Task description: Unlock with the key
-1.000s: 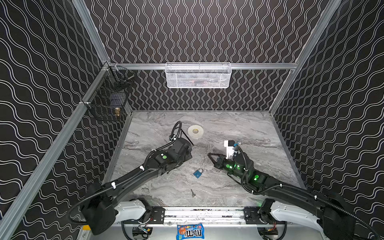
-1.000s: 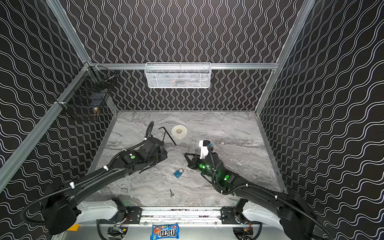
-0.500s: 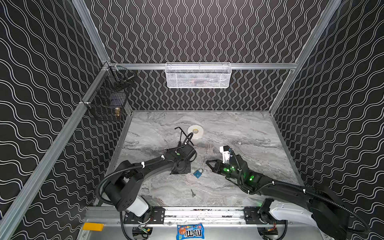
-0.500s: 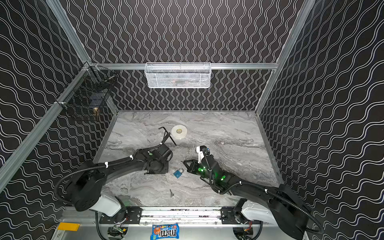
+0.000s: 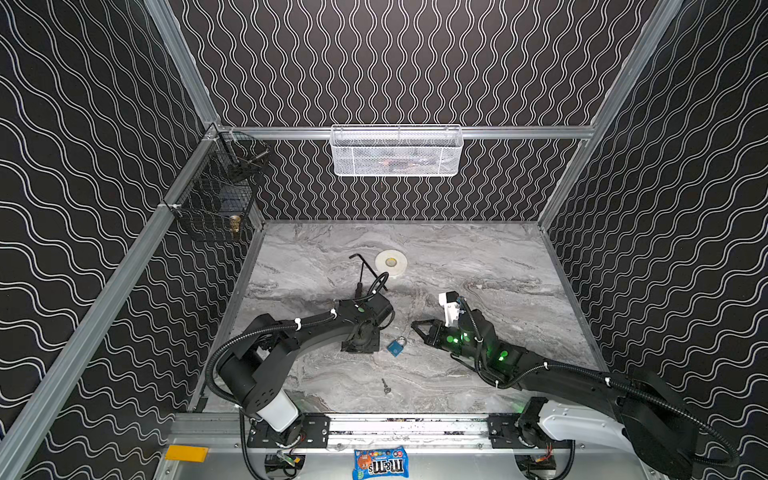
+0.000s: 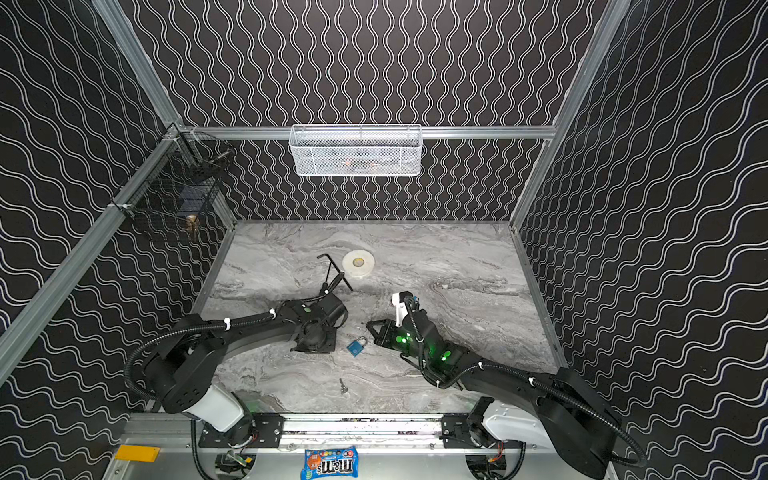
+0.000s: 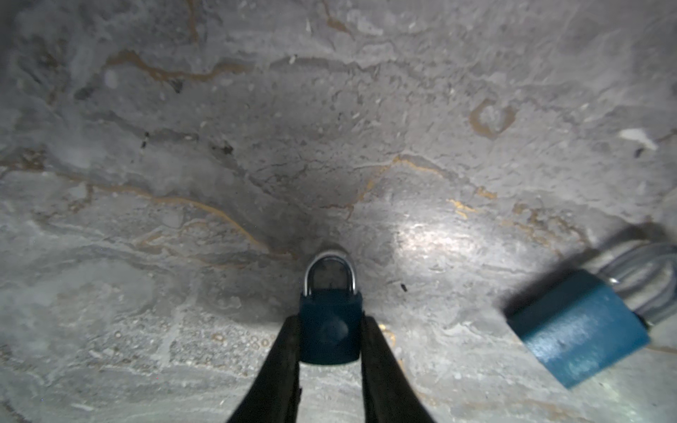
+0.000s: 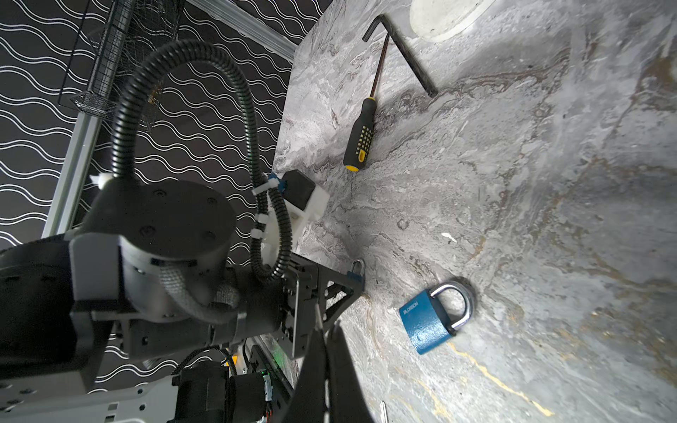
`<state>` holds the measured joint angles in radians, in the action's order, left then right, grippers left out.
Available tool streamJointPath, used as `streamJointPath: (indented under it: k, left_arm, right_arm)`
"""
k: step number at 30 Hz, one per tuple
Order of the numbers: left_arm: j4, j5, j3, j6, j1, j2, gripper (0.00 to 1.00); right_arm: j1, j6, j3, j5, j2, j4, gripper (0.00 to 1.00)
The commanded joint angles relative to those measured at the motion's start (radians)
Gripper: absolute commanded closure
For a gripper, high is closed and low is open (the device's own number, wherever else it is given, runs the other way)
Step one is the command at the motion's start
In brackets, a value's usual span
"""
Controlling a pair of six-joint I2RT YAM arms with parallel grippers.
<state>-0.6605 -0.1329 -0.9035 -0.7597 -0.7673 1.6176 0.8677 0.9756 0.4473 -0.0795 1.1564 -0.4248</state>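
While the left claw (image 7: 329, 322) clamps a small dark-blue padlock (image 7: 328, 338) low against the grey marble bench (image 5: 478, 257), apparently steadying it for unlocking, the right claw (image 8: 328, 331) hangs closed, and the small silver key (image 5: 387, 386) lies untouched near the bench's front edge, well apart from both.

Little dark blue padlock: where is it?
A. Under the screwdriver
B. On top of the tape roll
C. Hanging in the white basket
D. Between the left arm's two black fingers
D: the left wrist view shows the dark blue padlock sitting between the left fingers, which touch both of its sides.
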Motion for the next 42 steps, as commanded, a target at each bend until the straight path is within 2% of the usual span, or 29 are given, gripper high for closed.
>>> streamJointPath:
  k: [1, 13, 21, 28, 32, 37, 42]
  left_arm:
    - [-0.040, 0.005, -0.002, 0.007, -0.006, 0.016, 0.65]
    - [-0.039, -0.017, 0.003, -0.006, -0.014, 0.048, 0.64]
    - [-0.019, -0.008, 0.034, -0.023, -0.014, 0.041, 0.72]
    - [-0.034, -0.058, 0.013, -0.061, -0.015, 0.002, 0.79]
    - [-0.014, -0.073, -0.001, -0.115, -0.013, -0.048, 0.80]
    - [0.043, -0.076, -0.002, -0.250, -0.015, -0.131, 0.81]
    - [0.127, -0.050, -0.027, -0.425, -0.013, -0.213, 0.82]
  right_arm:
    - [0.000, 0.006, 0.008, 0.006, 0.000, -0.016, 1.00]
    - [-0.001, 0.011, 0.002, 0.006, -0.001, -0.017, 1.00]
    - [-0.001, 0.007, 0.002, 0.007, -0.009, -0.017, 1.00]
    - [0.000, -0.009, -0.002, 0.014, -0.034, 0.018, 1.00]
    - [-0.001, -0.052, 0.015, 0.033, -0.052, 0.084, 1.00]
    - [0.017, -0.107, 0.028, 0.085, -0.046, 0.110, 1.00]
    - [0.051, -0.149, 0.013, 0.151, -0.019, 0.010, 1.00]
